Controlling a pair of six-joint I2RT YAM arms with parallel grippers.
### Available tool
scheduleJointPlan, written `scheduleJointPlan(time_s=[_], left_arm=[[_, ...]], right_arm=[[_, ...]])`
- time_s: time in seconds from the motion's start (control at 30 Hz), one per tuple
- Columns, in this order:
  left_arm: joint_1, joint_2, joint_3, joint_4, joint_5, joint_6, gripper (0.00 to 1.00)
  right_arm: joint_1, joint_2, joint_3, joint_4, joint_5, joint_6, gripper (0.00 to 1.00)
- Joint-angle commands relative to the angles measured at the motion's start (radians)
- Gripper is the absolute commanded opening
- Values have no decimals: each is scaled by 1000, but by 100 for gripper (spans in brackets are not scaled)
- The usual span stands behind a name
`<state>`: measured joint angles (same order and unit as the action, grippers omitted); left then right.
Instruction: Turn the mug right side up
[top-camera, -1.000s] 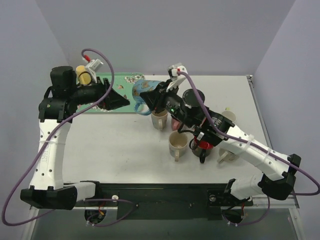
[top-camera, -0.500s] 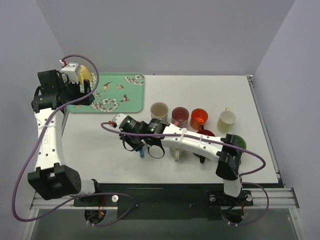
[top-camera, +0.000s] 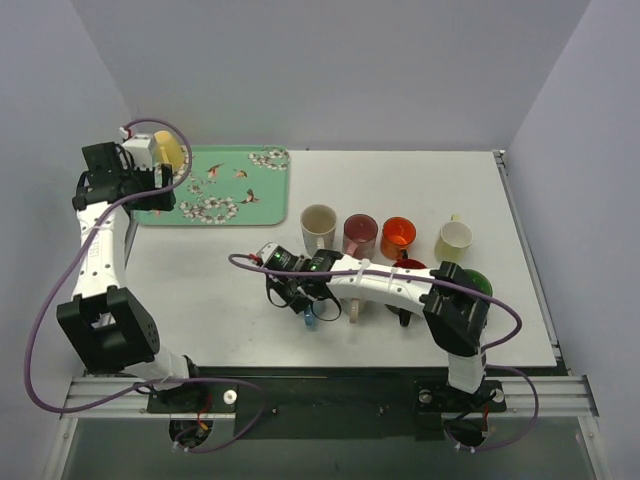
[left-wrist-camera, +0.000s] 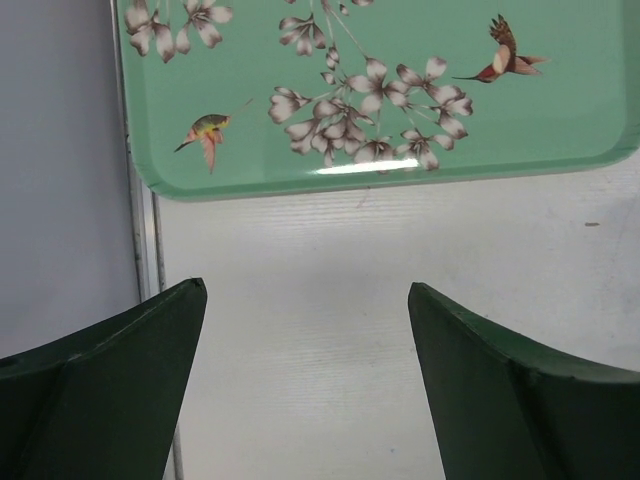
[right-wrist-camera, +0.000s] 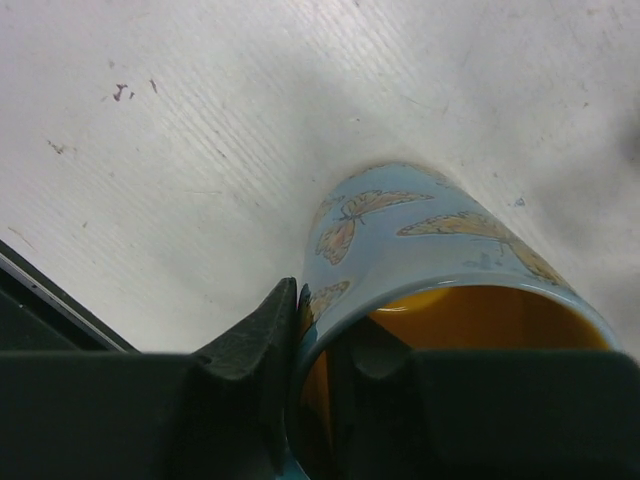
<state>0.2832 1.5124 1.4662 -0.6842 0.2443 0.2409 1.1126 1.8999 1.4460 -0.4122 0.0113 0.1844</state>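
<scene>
The mug (right-wrist-camera: 420, 250) is light blue with butterflies and a yellow-orange inside. My right gripper (right-wrist-camera: 325, 320) is shut on its rim wall, one finger outside and one inside. The mouth faces the wrist camera and the base points down at the white table; I cannot tell whether it touches. From above only a sliver of the blue mug (top-camera: 310, 319) shows under my right gripper (top-camera: 300, 300), in front of the mug row. My left gripper (top-camera: 152, 188) hangs open and empty at the tray's near left corner; in its own view the left gripper (left-wrist-camera: 305, 300) frames bare table.
The green flowered tray (top-camera: 262, 192) lies at the back left, its near edge (left-wrist-camera: 400, 175) just ahead of the left fingers. A row of upright mugs stands mid-table: cream (top-camera: 318, 222), maroon (top-camera: 360, 232), orange (top-camera: 398, 236), pale yellow (top-camera: 454, 240). Further mugs sit under the right arm (top-camera: 400, 285).
The right gripper has carried the blue mug from beside the tray down to the table in front of the mug row. The left arm has drawn back to the tray's left corner, jaws wider.
</scene>
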Motion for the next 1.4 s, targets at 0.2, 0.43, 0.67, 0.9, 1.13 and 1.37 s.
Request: scheduleJointPlan(time_s=[0.2,0.43,0.67,0.9,1.13,1.37], left_arm=[[7,328,150,291,-155,-46,94],[-27,662,526,304,-236,-87,92],[-36,1060,1065,106,-306,-141,88],[-55,1177,1166,202,-448,-123,76],[-82,1201,1143,308,-418,6,60],[-65,1117,1056,299,-283,-32,0]], right_arm=[[16,-148,-62,96,122,20,64],[79,-289,-56,47,177,-32,94],[124,-392,-150,151,153,-68,95],[127,-432,-165,150,177,-68,96],[135,-449,-168,115,243,-49,97],[145,-463,-156,95,288,-40,97]])
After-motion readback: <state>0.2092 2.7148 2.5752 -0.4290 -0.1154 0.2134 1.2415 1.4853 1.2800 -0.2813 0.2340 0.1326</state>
